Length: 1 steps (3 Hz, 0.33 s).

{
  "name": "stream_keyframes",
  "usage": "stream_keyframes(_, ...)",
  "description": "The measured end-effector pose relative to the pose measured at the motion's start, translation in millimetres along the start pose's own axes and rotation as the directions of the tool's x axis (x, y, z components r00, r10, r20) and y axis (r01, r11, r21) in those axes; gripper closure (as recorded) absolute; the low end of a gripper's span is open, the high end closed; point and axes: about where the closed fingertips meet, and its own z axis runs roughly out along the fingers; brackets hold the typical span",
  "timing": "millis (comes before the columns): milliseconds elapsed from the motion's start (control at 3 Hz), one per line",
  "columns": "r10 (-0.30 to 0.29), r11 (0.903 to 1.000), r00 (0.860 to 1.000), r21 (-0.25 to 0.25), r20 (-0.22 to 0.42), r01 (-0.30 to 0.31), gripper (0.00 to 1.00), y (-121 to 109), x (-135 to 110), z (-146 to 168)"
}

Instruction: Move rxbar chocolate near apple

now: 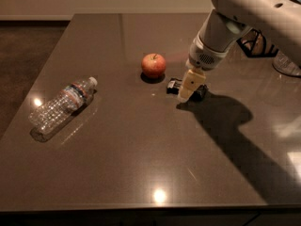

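The gripper [190, 87] hangs low over the rxbar chocolate [174, 84], right of centre; it is open and not gripping. The bar lies flat on the table [141, 173], just right of the apple [153, 65], not touching it. 1 water bottle [61, 105] lies at left

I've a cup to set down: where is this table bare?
Bare: the wide front strip of the table, and the gap between water bottle and apple. Crowded: beside the apple, where the pincer stands at the rxbar chocolate.
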Motion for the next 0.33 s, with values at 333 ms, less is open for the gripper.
stream_keyframes(333, 0.000, 1.0000, 1.000, 0.000, 0.000, 0.000, 0.00, 0.0, 0.0, 0.1)
